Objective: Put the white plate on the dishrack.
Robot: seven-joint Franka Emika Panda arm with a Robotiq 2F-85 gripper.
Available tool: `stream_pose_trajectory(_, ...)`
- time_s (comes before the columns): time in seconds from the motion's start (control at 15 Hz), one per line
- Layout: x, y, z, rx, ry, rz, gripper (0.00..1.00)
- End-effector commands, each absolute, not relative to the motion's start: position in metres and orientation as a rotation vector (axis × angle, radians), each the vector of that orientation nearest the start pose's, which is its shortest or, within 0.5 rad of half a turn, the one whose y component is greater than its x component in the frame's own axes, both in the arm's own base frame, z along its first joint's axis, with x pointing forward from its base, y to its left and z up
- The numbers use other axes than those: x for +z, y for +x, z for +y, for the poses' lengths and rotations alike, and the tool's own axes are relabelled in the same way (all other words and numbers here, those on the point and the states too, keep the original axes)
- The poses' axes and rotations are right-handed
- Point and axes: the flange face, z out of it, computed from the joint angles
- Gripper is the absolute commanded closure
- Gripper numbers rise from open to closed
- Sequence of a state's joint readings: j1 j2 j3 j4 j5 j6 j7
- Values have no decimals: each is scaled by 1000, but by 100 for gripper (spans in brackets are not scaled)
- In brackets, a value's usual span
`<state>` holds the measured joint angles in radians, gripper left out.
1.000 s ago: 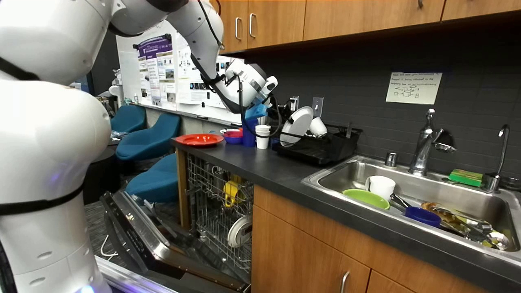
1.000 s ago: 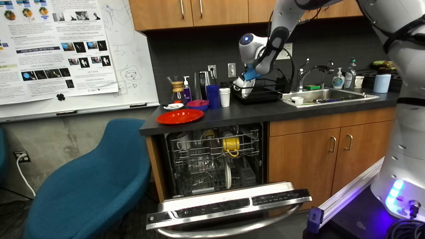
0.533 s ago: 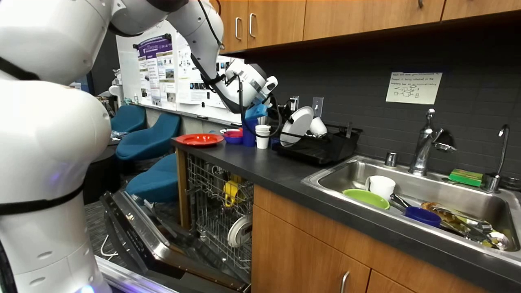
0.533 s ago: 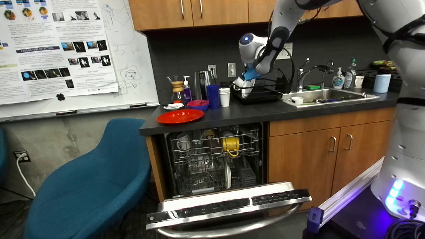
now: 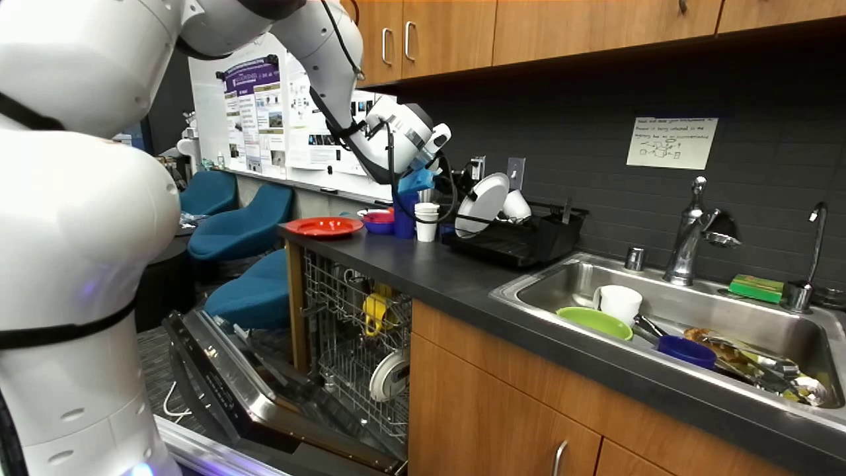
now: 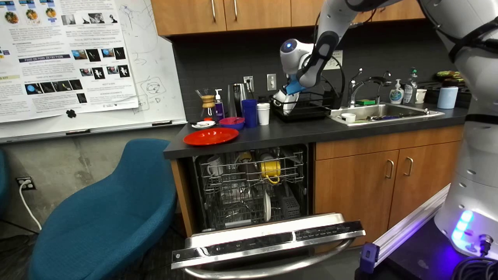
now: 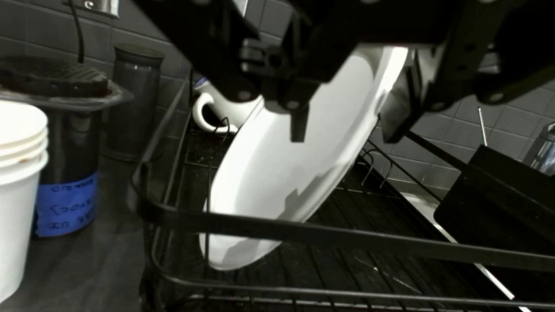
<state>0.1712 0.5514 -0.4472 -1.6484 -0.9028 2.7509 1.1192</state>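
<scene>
The white plate (image 7: 277,169) leans tilted inside the black dishrack (image 7: 390,243), its lower edge behind the front bar in the wrist view. In an exterior view the plate (image 5: 487,201) stands at the end of the dishrack (image 5: 489,248) farther from the sink. My gripper (image 7: 344,139) is around the plate's upper rim with its jaws apart. The left finger (image 7: 299,125) lies over the plate's face, and the right finger (image 7: 396,119) is close behind the rim. Whether that finger touches the rim I cannot tell. In an exterior view blue material (image 6: 294,87) hides the fingertips.
A white mug (image 7: 230,108) sits in the rack behind the plate. Stacked paper cups (image 7: 19,182) and a dark container with a blue label (image 7: 67,208) stand beside it. A red plate (image 6: 211,136) lies near the counter's end; the dishwasher door (image 6: 268,233) hangs open below.
</scene>
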Motion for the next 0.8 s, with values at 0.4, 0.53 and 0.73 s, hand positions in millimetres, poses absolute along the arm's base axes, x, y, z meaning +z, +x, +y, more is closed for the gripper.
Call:
stream_pose_trajectory(0.4,372,713,-96,-1262,-3111,844,0)
stream_pose_trajectory(0.53,374,713,-98,-1308,-3136,841,0)
stream_pose_trajectory(0.73,381,714,-109,-1421,-3202,800,0)
